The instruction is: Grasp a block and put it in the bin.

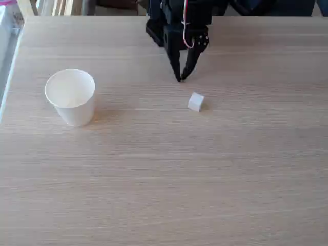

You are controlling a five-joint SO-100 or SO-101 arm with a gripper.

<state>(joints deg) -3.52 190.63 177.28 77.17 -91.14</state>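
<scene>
Though its arm is cut off above, tool [180,78] hangs pressed together near block [196,101].

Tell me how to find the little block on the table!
Start at the big wooden table and find the black gripper reaching down from the far edge. Just in front of its closed tips, a bit to the right in the fixed view, sits the block. It is a tiny white cube, much smaller than the round white cup off to the left.
</scene>
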